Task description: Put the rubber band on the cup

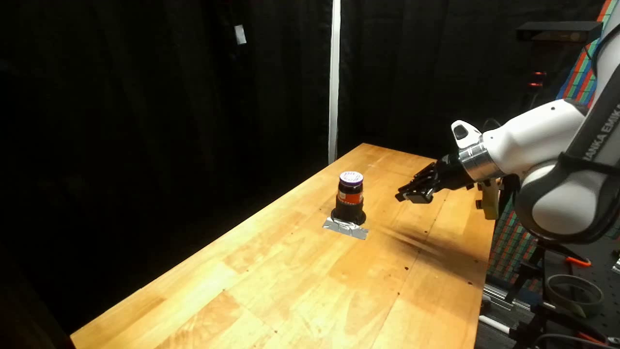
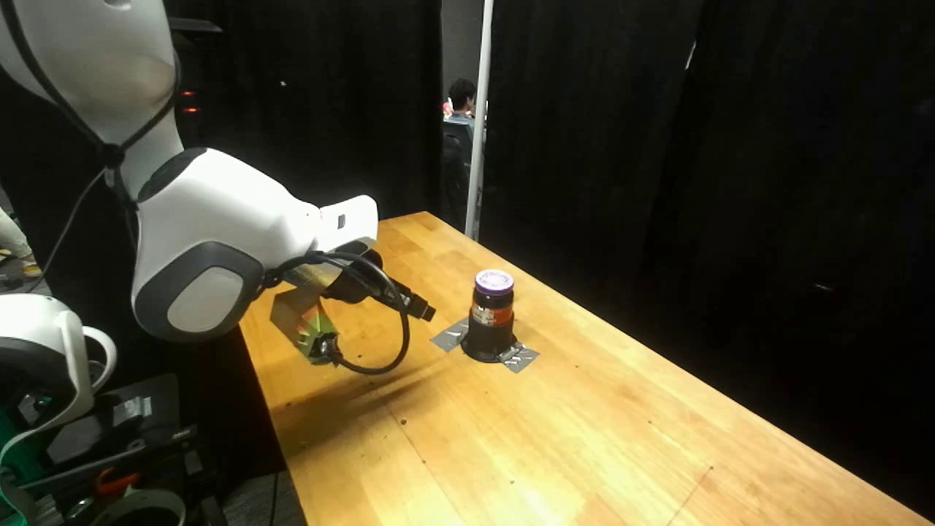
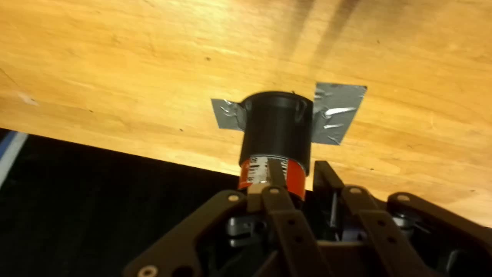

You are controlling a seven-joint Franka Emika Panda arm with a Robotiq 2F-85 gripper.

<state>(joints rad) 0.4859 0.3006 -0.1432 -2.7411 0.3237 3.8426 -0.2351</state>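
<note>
The cup is a dark jar with an orange-red label and a purple-and-white lid. It stands upright in a black round base on the wooden table, in both exterior views. In the wrist view its orange label shows behind my left finger. My gripper is beside the cup, above the table and apart from it in an exterior view. In the wrist view my gripper has its two fingers apart, with a gap between them. No rubber band can be made out in any view.
Grey tape holds the black base to the wooden table. A cable loops below my wrist. Black curtains hang beyond the table, with a pale pole near its far corner.
</note>
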